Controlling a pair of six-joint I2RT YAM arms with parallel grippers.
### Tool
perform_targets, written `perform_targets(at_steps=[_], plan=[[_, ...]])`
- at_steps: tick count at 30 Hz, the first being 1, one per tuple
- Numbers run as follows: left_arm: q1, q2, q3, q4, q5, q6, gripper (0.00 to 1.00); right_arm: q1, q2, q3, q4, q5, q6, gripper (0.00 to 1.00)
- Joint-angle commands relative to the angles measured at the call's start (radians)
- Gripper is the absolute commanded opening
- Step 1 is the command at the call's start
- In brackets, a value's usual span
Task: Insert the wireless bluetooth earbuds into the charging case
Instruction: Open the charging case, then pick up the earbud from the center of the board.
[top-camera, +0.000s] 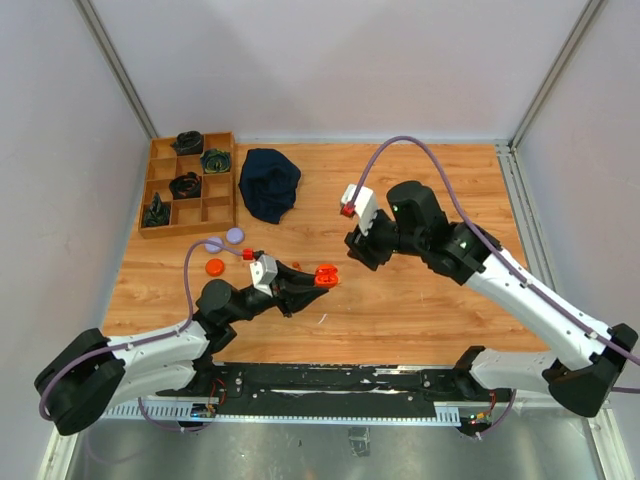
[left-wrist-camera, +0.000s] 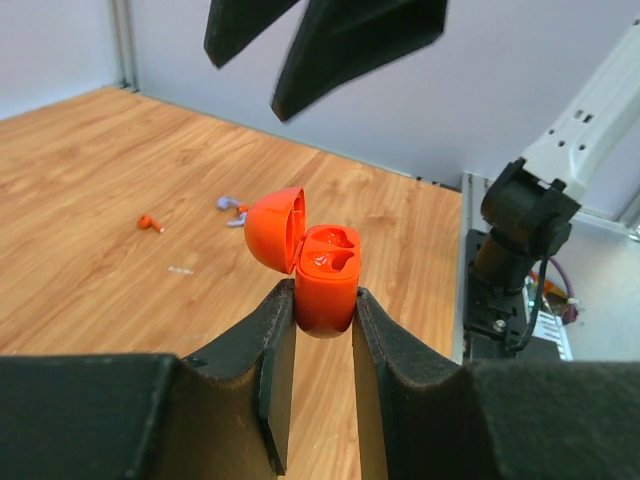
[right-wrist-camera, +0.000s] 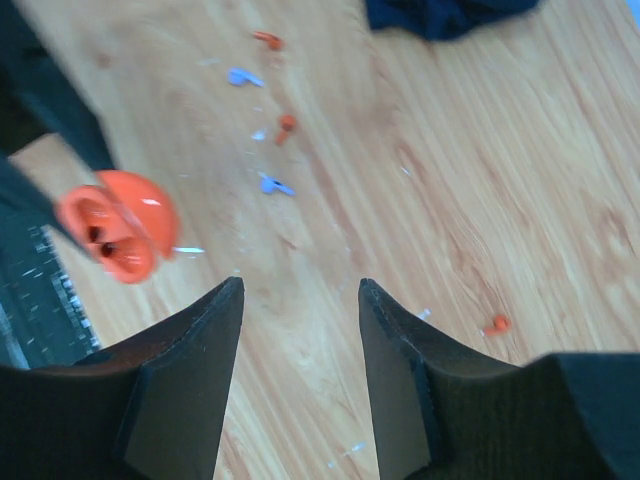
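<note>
1. The left gripper (left-wrist-camera: 322, 300) is clamped on the orange charging case (left-wrist-camera: 327, 285). It holds the case up over the table (top-camera: 420, 300), well away from every edge.
2. The case stands the tall way up. Its mouth faces up and its lid is tipped back to one side.
3. The right gripper (right-wrist-camera: 300, 300) has its fingers apart and holds nothing. Bare wood lies under it.
4. Tiny orange and lavender earbuds (right-wrist-camera: 272, 184) lie loose on the wood, apart from each other.
5. The tray (top-camera: 190, 185) sits in the far left corner, with the dark cloth (top-camera: 270, 183) just beside it.
</note>
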Motion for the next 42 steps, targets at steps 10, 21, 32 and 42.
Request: perform_targets(at_steps=[10, 21, 32, 42], plan=[[0.126, 0.065, -0.039, 0.098, -0.011, 0.009, 0.02, -0.405, 0.194, -0.033, -0.038, 0.081, 0.164, 0.51], [0.154, 0.107, -0.076, 0.118, -0.006, 0.083, 0.0, -0.582, 0.49, 0.037, 0.033, 0.091, 0.205, 0.46], [0.154, 0.087, -0.075, 0.113, 0.021, 0.08, 0.01, -0.622, 0.761, 0.207, 0.055, 0.105, 0.177, 0.37], [0.154, 0.108, -0.076, 0.146, 0.049, 0.066, 0.01, -0.628, 0.875, 0.253, 0.039, 0.082, 0.155, 0.35]])
